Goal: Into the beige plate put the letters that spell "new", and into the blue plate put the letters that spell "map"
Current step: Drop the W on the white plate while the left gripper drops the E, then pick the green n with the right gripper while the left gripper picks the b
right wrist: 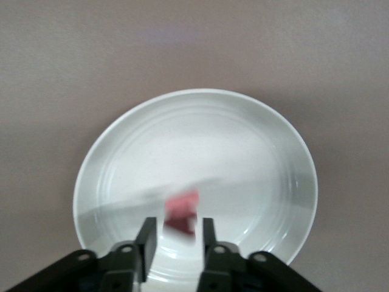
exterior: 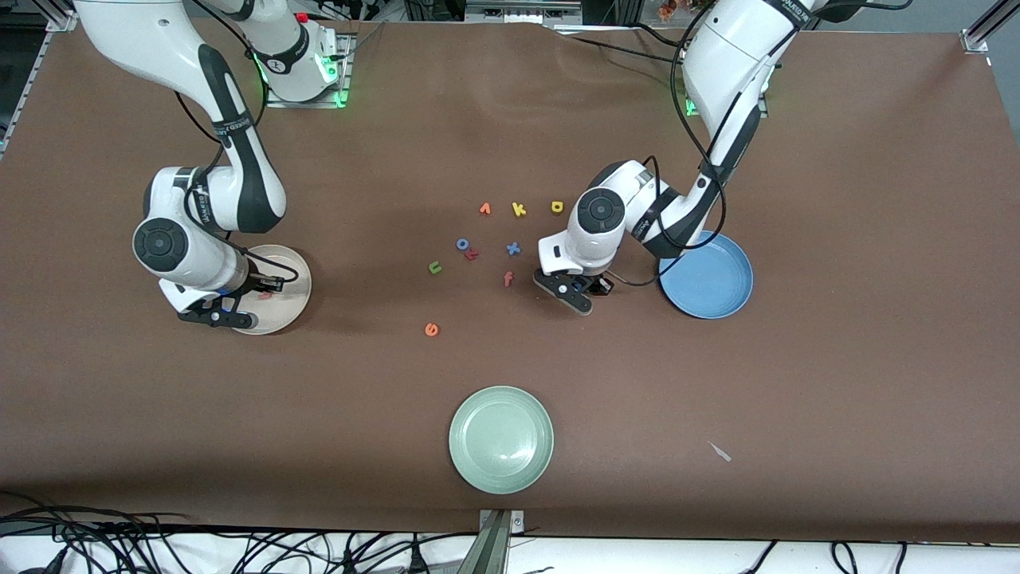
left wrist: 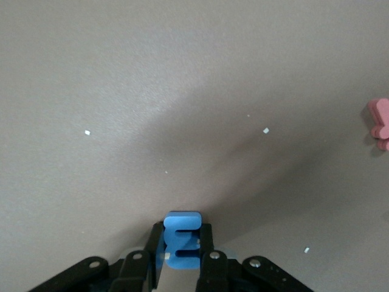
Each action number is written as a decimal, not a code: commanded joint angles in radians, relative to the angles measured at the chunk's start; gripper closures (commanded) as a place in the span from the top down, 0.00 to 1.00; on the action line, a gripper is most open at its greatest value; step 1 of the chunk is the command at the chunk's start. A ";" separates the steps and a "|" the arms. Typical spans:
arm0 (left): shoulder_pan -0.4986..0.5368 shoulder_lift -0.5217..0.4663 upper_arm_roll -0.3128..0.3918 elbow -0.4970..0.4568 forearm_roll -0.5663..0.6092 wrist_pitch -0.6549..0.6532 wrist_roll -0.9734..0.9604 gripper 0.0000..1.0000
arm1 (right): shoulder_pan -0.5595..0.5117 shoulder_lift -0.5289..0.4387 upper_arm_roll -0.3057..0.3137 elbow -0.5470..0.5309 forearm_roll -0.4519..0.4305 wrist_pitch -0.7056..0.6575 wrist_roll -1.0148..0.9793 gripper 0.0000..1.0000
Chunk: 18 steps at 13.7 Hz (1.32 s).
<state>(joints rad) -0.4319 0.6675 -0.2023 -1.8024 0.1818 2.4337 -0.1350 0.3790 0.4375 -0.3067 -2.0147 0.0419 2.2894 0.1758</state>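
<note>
Left hand (left wrist: 182,258) pinching small light-blue foam m (left wrist: 181,238) off brown bench (exterior: 837,399): lift straight, carry to round blue plate (exterior: 717,291). Right hand (right wrist: 175,240) spread over round beige plate (right wrist: 243,146), pinkish-red w (right wrist: 181,212) dropping.

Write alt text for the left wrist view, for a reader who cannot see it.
The left gripper is shut on a light-blue m, low over the bare brown table. A pinkish letter lies on the table at the view's edge.

1. I see two glossy white arms with dark grey joint bands and round black caps at the wrists.
2. Black cables loop along both forearms.
3. Green lights glow at both bases.
4. The fingers (left wrist: 213,258) are black, with small silver screws.
</note>
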 commanded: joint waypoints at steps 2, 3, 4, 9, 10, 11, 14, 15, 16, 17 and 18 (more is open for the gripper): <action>0.016 -0.090 0.004 -0.005 0.022 -0.117 -0.017 0.00 | 0.009 -0.008 0.014 0.094 0.064 -0.138 0.022 1.00; 0.039 -0.118 0.003 -0.005 0.022 -0.181 -0.009 0.00 | 0.023 -0.006 0.017 0.121 0.093 -0.162 0.072 1.00; 0.053 -0.147 0.003 -0.005 0.019 -0.244 -0.005 0.00 | 0.034 -0.003 0.026 0.143 0.113 -0.166 0.111 1.00; 0.215 -0.258 0.004 -0.025 0.021 -0.462 0.225 0.00 | 0.147 0.032 0.087 0.148 0.118 -0.114 0.411 1.00; 0.254 -0.273 0.004 -0.043 0.021 -0.466 0.295 0.00 | 0.173 0.040 0.095 0.148 0.118 -0.099 0.466 1.00; 0.293 -0.285 0.004 -0.063 0.024 -0.464 0.358 0.00 | 0.196 0.049 0.101 0.146 0.118 -0.073 0.523 1.00; 0.386 -0.304 0.004 -0.159 0.025 -0.397 0.468 0.00 | 0.268 0.084 0.109 0.148 0.128 0.002 0.684 1.00; 0.386 -0.322 0.004 -0.219 0.030 -0.339 0.468 0.00 | 0.287 0.096 0.109 0.146 0.156 0.019 0.714 1.00; 0.387 -0.336 0.004 -0.291 0.033 -0.256 0.466 0.00 | 0.311 0.108 0.109 0.146 0.197 0.037 0.729 1.00; 0.406 -0.338 0.004 -0.339 0.034 -0.190 0.466 0.00 | 0.326 0.115 0.109 0.146 0.238 0.054 0.743 1.00; 0.410 -0.339 0.004 -0.372 0.034 -0.149 0.466 0.00 | 0.339 0.124 0.109 0.146 0.259 0.065 0.751 1.00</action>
<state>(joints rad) -0.0385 0.3906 -0.1870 -2.0520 0.1821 2.1935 0.3280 0.6921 0.5412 -0.1911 -1.8803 0.2490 2.3322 0.8984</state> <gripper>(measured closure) 0.731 0.000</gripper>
